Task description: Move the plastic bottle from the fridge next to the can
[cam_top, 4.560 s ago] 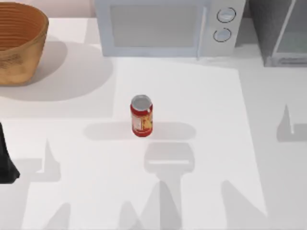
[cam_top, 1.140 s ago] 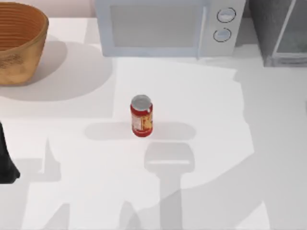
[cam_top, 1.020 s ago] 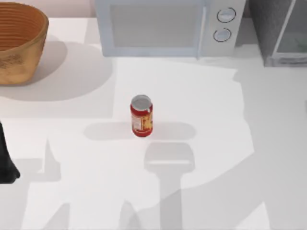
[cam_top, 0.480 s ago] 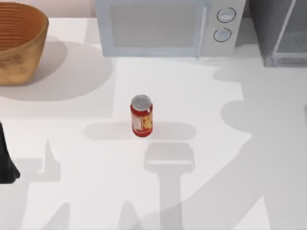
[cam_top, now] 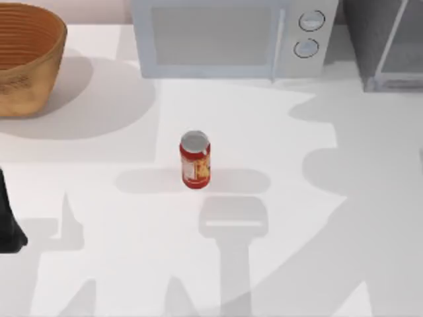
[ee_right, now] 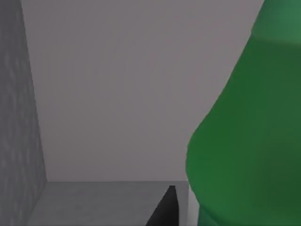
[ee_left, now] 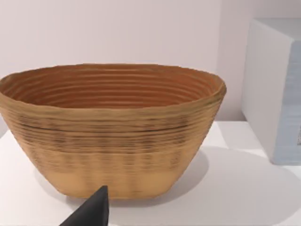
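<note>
The red can (cam_top: 195,160) stands upright near the middle of the table. The dark grey fridge (cam_top: 367,33) is at the back right corner, with its pale door panel beside it. In the right wrist view the green plastic bottle (ee_right: 249,136) looms very close, held in my right gripper. My right gripper (ee_right: 164,209) is outside the fridge, holding the bottle. My left arm (cam_top: 8,224) is parked at the table's left edge, and its gripper (ee_left: 91,212) faces the basket.
A woven basket (cam_top: 26,59) sits at the back left. A light-grey microwave (cam_top: 225,36) with two round knobs stands along the back, between the basket and the fridge. The right arm's shadow lies across the right half of the table.
The right arm's shadow has spread and shifted over the table's right side. The can and the left arm have not moved.
</note>
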Action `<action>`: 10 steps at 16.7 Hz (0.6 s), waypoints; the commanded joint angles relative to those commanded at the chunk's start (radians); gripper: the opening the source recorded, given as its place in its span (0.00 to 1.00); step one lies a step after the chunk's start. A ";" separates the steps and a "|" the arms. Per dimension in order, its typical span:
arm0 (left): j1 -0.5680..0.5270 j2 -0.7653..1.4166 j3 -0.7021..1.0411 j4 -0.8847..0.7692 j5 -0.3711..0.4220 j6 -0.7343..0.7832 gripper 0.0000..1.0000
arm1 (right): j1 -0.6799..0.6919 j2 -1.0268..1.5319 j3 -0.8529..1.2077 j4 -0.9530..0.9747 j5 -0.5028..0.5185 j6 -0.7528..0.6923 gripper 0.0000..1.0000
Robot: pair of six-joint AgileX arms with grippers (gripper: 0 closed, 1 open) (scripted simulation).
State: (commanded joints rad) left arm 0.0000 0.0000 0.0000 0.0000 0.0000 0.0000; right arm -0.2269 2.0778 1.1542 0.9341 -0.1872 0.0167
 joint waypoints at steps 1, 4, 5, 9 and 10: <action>0.000 0.000 0.000 0.000 0.000 0.000 1.00 | -0.006 -0.029 -0.044 0.015 -0.007 0.000 0.00; 0.000 0.000 0.000 0.000 0.000 0.000 1.00 | -0.028 -0.137 -0.230 0.071 -0.034 0.000 0.00; 0.000 0.000 0.000 0.000 0.000 0.000 1.00 | -0.036 -0.177 -0.300 0.091 -0.043 0.001 0.00; 0.000 0.000 0.000 0.000 0.000 0.000 1.00 | -0.065 -0.313 -0.502 0.162 -0.074 0.002 0.00; 0.000 0.000 0.000 0.000 0.000 0.000 1.00 | -0.070 -0.334 -0.526 0.173 -0.079 0.002 0.00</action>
State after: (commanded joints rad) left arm 0.0000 0.0000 0.0000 0.0000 0.0000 0.0000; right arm -0.2966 1.7433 0.6278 1.1069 -0.2661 0.0188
